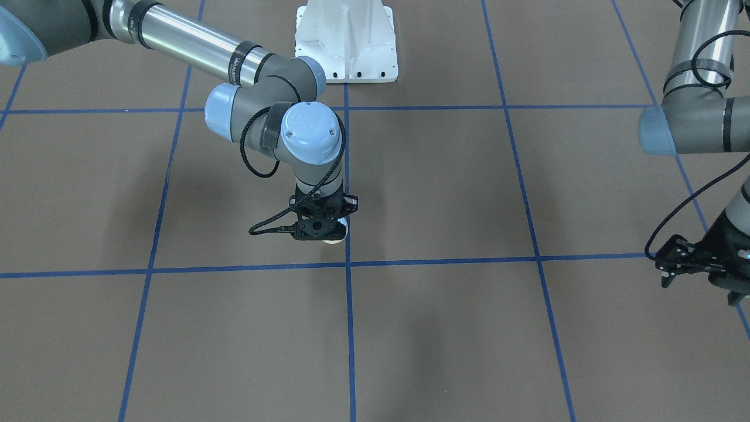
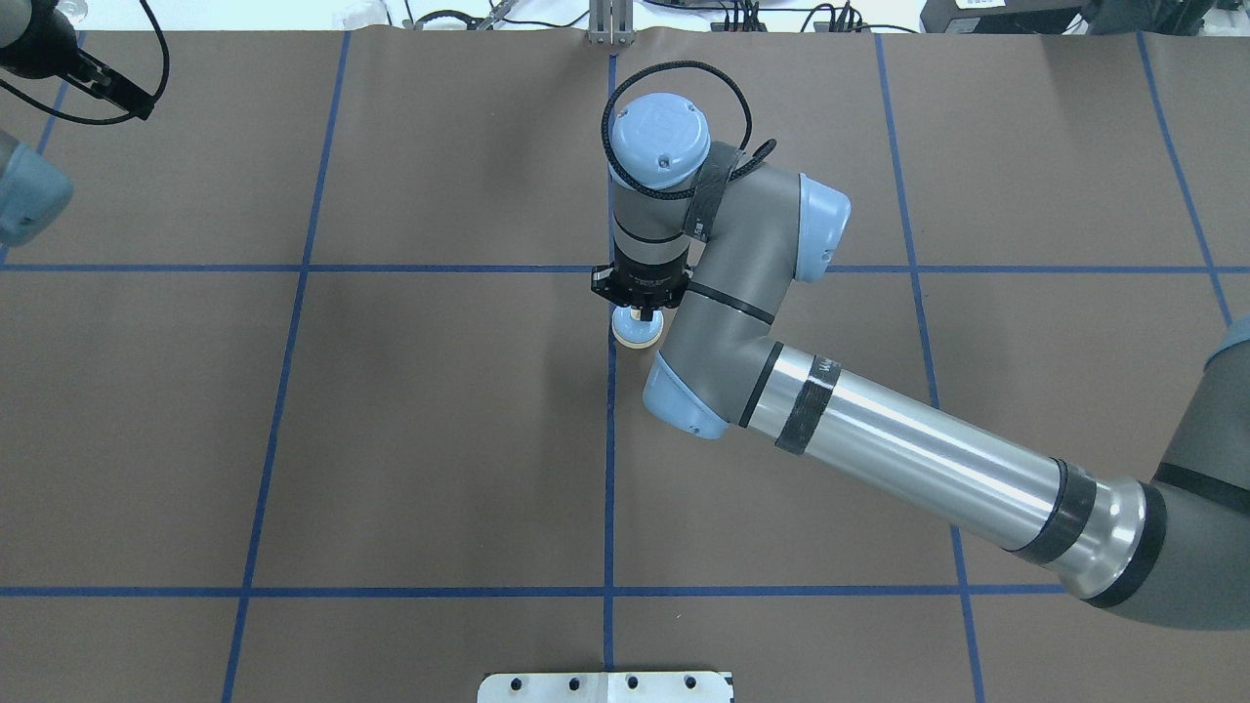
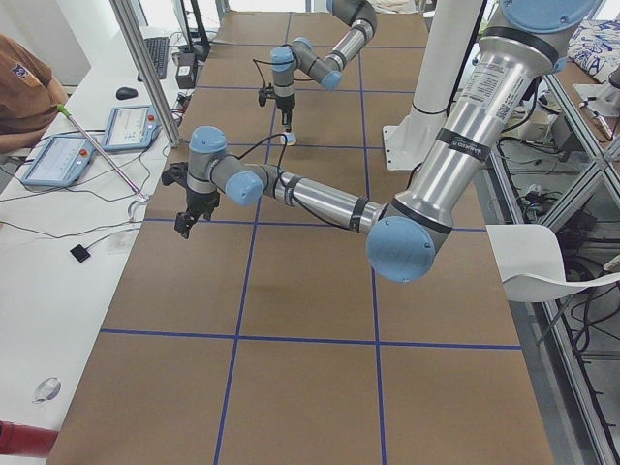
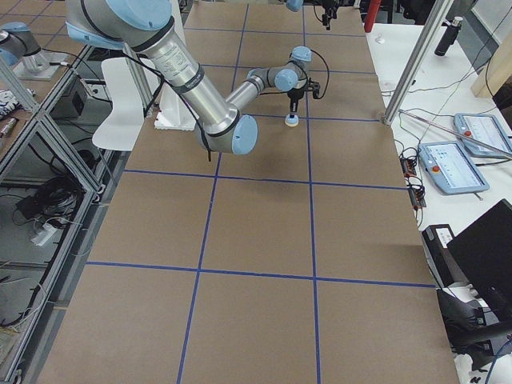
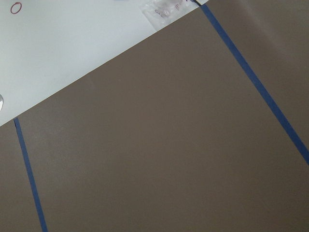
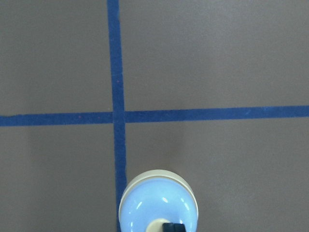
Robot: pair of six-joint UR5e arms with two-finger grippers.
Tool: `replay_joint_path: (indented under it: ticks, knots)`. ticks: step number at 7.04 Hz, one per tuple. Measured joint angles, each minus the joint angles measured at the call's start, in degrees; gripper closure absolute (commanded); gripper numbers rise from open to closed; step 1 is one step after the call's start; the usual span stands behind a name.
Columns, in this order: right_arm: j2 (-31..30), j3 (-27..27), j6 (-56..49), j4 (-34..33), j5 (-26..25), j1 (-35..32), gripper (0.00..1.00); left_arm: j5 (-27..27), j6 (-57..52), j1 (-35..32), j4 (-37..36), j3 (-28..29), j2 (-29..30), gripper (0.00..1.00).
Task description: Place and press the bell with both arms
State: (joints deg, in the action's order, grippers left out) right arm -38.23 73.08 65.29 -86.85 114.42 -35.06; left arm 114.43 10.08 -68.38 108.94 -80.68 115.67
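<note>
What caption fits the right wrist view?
Right wrist view: light-blue bell beside a blue tape line, below a tape crossing, black tip of the right gripper at its cream button.

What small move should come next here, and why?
Probably open the right gripper and lift off: its jaws seem closed on top of the bell, which looks set down on the table, while the left gripper hangs far aside.
</note>
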Motion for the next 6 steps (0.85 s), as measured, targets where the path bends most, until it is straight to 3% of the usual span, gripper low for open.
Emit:
replay_joint_path:
  ticks: [4, 6]
  knots:
    - [0.08, 0.03, 0.11, 0.81, 0.20, 0.08, 1.00, -0.01, 0.03, 0.00, 0.05, 0.00, 0.00, 0.00]
    - [0.19, 2.61, 0.26, 1.10, 1.61, -1.70, 0.01, 0.00, 0.02, 0.00, 0.05, 0.00, 0.00, 0.00]
